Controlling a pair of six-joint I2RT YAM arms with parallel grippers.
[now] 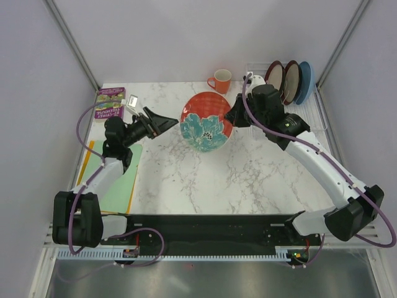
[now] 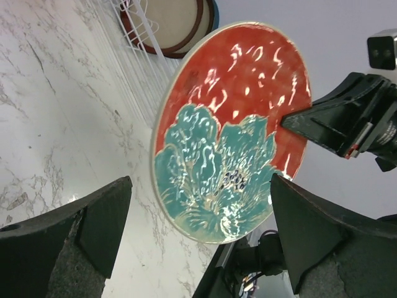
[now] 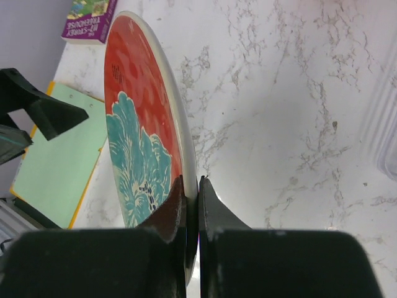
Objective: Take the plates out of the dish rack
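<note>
The red plate with a teal flower [image 1: 206, 122] hangs tilted on edge above the middle of the marble table. My right gripper [image 1: 233, 119] is shut on its right rim; in the right wrist view the fingers [image 3: 198, 180] pinch the plate's [image 3: 139, 124] edge. My left gripper [image 1: 170, 122] stands open just left of the plate, its jaws wide on either side of the plate's [image 2: 229, 130] near edge without touching. Two cream plates with dark rims [image 1: 275, 76] [image 1: 290, 79] and a light blue plate [image 1: 306, 81] stand upright in the white wire dish rack [image 1: 322, 112] at the back right.
An orange mug [image 1: 220, 80] stands at the back behind the held plate. A purple book [image 1: 110, 103] lies at the back left. A green pad [image 1: 118, 180] lies along the left edge under the left arm.
</note>
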